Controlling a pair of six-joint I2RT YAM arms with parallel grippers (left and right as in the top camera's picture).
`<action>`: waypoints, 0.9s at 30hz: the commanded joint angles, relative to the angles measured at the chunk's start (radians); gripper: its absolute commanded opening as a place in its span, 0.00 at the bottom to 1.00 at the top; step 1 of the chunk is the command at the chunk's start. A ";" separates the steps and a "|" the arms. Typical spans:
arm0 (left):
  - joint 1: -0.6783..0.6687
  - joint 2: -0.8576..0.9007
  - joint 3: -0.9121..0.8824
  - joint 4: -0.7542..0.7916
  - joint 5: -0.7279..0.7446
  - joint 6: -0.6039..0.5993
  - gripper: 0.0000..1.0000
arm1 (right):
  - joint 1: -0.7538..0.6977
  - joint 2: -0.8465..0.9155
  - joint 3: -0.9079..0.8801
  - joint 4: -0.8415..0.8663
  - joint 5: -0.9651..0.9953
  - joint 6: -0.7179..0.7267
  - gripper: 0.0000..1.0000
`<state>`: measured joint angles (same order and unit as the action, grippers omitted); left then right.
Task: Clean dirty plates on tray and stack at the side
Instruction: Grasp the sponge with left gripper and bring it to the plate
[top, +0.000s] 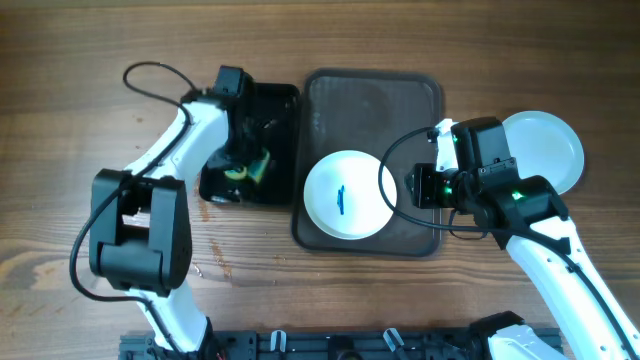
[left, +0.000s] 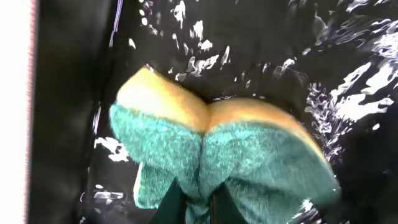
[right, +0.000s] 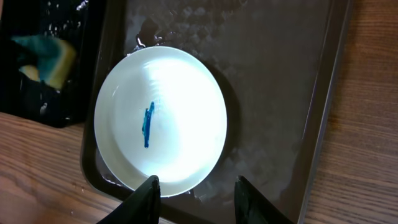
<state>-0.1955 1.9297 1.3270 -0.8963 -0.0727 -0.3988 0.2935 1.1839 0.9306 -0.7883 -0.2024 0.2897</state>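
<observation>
Nearest the robot, the right fingers (top: 408, 188) are held part open well above the tray, to the right of the dirty plate (right: 160, 121). The plate lies in the near left part of the brown tray (right: 280, 74), and the blue smear (right: 148, 124) at its centre is not yet wiped. Farther off, over the black tray (top: 285, 110), the left fingers (top: 240, 168) are pinched on a sponge (left: 205, 143), which is folded by the squeeze, green face up and yellow behind. Farthest right, a clean plate (top: 550, 145) rests on the desk (top: 80, 40) just beside the brown tray, partly covered by the right arm. The step in hand is judged to be the fetching of the wet sponge for wiping. It would be done well if excess water were pressed out first, the plate steadied at its rim, and the green face laid flat on the smear. The fold of the sponge and the wet glints in the black tray are shown best by the left wrist view. The side plate is seen only from overhead, where it cannot be told whether it is one plate or a stack. The thin upright shape of the smear is clearest in the right wrist view.
</observation>
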 joint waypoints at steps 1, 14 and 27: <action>0.002 0.002 0.174 -0.116 0.004 0.002 0.04 | -0.002 0.006 0.012 -0.007 -0.015 0.003 0.40; 0.001 -0.137 0.216 -0.198 0.110 0.055 0.04 | -0.002 0.513 0.010 0.105 -0.060 -0.008 0.45; -0.281 -0.137 0.106 -0.017 0.341 -0.122 0.04 | -0.002 0.560 0.010 0.169 0.136 0.237 0.04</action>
<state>-0.3965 1.7386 1.4994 -0.9737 0.2386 -0.3962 0.2935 1.7241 0.9340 -0.6174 -0.1558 0.4854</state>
